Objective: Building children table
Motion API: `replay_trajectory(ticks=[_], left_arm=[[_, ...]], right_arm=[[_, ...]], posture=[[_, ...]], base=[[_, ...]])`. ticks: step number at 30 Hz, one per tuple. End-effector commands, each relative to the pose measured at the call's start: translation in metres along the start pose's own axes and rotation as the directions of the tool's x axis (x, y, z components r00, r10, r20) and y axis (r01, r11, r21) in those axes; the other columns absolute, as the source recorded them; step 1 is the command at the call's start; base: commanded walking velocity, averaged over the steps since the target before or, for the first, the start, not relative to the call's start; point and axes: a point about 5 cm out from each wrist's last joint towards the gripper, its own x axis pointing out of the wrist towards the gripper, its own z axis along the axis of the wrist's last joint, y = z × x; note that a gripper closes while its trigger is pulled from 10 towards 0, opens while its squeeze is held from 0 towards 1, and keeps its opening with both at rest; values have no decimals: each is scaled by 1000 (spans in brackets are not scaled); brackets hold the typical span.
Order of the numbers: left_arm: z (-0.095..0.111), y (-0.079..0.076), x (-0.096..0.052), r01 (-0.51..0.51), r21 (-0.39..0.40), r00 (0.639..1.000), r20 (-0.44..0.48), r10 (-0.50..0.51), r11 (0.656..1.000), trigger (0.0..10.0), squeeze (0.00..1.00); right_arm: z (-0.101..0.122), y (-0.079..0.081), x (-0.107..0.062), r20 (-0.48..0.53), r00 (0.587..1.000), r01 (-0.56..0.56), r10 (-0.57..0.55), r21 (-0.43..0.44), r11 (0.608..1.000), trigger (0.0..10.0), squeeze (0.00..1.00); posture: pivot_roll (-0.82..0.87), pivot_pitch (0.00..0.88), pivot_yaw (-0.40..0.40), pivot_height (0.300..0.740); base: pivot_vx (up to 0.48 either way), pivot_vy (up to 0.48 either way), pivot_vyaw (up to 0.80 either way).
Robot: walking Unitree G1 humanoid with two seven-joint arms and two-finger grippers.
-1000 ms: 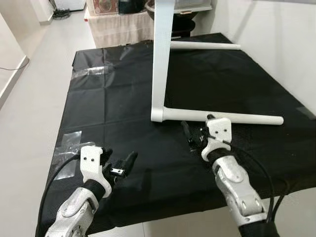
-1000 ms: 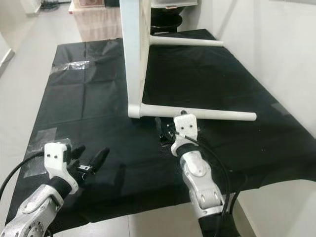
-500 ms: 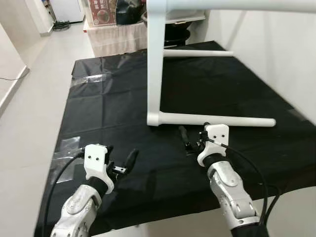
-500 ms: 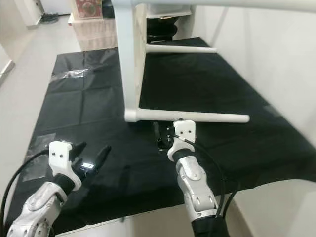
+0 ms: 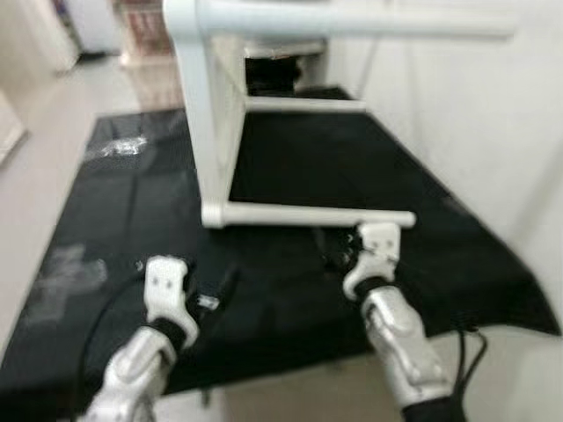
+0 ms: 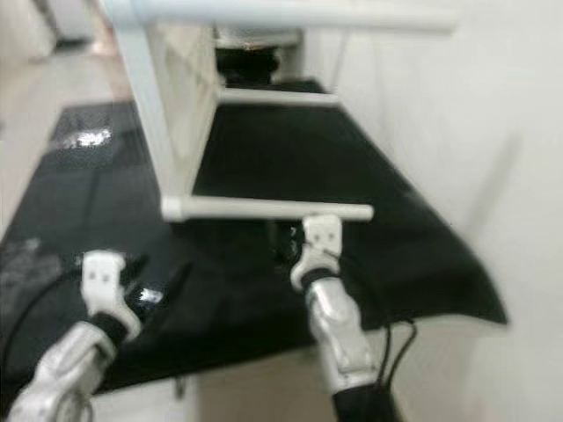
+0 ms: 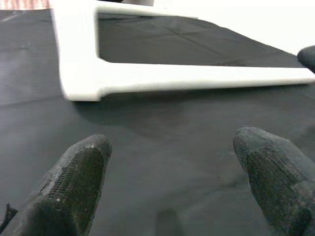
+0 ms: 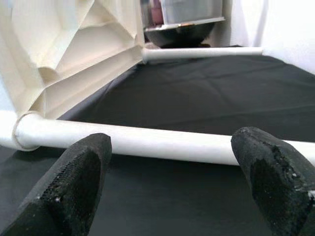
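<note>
In the blurred left eye view, a white children's table [image 5: 211,132] lies on its side on a black cloth [image 5: 290,290] covering the work table, its legs sticking out to the robot's right. The left gripper [image 5: 215,294] hovers over the cloth near its front edge, well short of the table. The right gripper [image 5: 339,255] sits just in front of the nearest table leg [image 5: 308,214].

The right eye view shows the same layout, with a white wall [image 6: 440,105] to the right.

In the left wrist view, the fingers [image 7: 74,184] are spread wide, empty, above the cloth, facing the table.

In the right wrist view, the fingers [image 8: 74,184] are likewise wide apart and empty, the leg lying just beyond them.
</note>
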Motion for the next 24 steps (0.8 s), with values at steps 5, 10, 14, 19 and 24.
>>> replay_trajectory(ticks=[5,10,14,19,24], left_arm=[[-4,0,0,0,17,1000,-24,0,1000,10000,0],[-11,8,-7,-57,40,997,-54,60,998,10000,0],[-13,11,-9,-81,55,995,-57,84,995,10000,0],[-12,11,-8,-77,54,995,-56,80,996,10000,0],[-10,11,-5,-73,39,996,-46,74,997,10000,0]], right_arm=[[-5,-7,-3,-18,1000,23,-23,-7,1000,10000,0],[-6,-8,-3,-19,999,33,-33,-5,999,10000,0],[-6,-11,-3,-20,999,45,-45,8,999,10000,0],[-6,-11,-3,-21,999,41,-41,4,999,10000,0],[-6,-11,-2,-26,999,44,-43,2,999,10000,0]], posture=[[-5,125,51,740],[-2,126,48,740],[1,124,42,740],[1,123,40,740],[3,124,35,740]], base=[[0,0,0],[0,0,0],[0,0,0],[0,0,0],[0,0,0]])
